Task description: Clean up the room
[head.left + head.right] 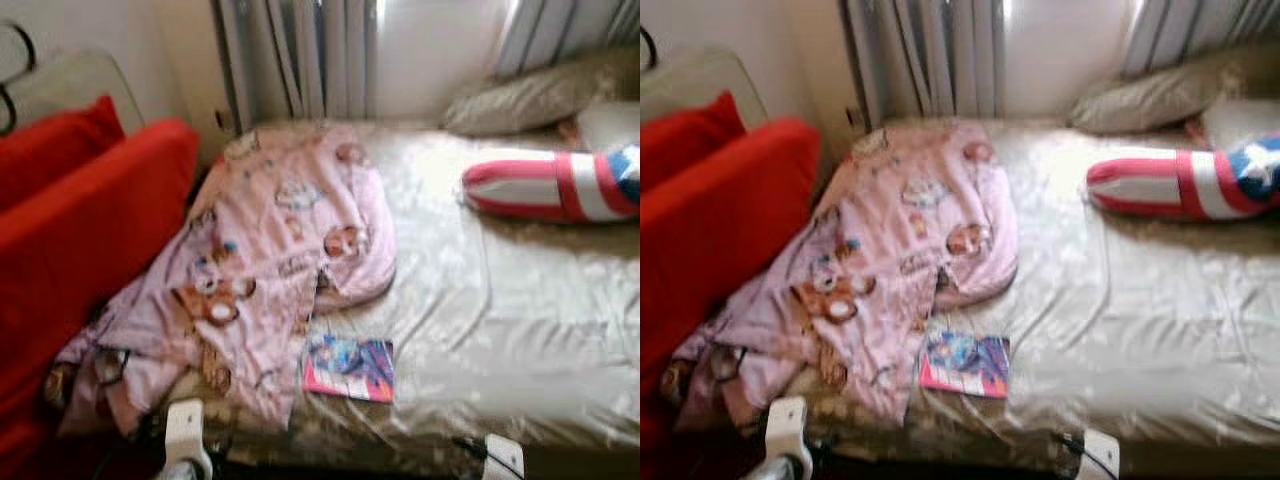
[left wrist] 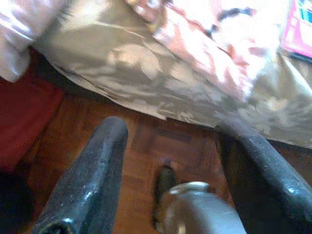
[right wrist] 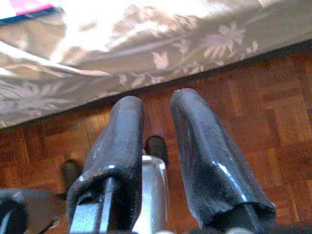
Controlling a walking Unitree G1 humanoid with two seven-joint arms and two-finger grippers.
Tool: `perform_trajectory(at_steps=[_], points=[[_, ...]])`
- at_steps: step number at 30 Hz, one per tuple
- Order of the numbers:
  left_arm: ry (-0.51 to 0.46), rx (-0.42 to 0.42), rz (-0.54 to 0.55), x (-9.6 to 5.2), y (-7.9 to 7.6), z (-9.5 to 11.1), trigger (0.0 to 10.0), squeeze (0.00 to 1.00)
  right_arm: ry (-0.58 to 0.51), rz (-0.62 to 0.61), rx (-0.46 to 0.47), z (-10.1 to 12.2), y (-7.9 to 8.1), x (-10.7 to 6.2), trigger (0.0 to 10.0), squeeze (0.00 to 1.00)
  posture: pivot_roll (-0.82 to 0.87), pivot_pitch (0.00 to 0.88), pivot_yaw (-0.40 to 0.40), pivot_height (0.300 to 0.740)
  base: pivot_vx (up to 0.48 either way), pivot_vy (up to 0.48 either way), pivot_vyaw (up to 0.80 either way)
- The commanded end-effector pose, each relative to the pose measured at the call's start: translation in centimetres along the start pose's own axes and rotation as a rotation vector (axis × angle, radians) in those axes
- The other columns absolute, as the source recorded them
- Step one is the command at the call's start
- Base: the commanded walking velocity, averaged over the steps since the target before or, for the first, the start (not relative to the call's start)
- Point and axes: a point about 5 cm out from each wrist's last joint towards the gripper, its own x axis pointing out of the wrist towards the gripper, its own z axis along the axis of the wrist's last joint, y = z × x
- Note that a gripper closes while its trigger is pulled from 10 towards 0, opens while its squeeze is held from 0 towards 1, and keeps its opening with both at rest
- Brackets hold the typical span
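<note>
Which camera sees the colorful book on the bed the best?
The left eye view shows the book best: its whole cover lies in sight on the bed, beside the pink blanket. The right eye view shows it whole too. Each wrist view catches just a pink corner at its frame edge.

A pink blanket (image 1: 265, 270) printed with cartoon animals lies crumpled across the left part of the bed (image 1: 520, 310), one end spilling over its near edge. 1 colourful book (image 1: 349, 368) lies flat just beside the blanket's hem.
</note>
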Motion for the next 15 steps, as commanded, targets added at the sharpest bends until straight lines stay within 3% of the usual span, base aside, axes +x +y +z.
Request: perform_trajectory(at_steps=[1,15], points=[[0.008,0.002,0.023,-0.19,0.90,-0.30,10.0,0.00,0.006,0.022,0.005,-0.23,0.97,0.06,10.0,0.00,0.05,0.000,0.012,0.740,0.000,0.480,0.00],[0.008,0.001,0.010,-0.24,0.88,-0.42,10.0,0.00,0.006,0.022,0.001,-0.24,1.03,0.06,10.0,0.00,0.05,0.000,0.019,0.740,0.000,0.000,0.00]])
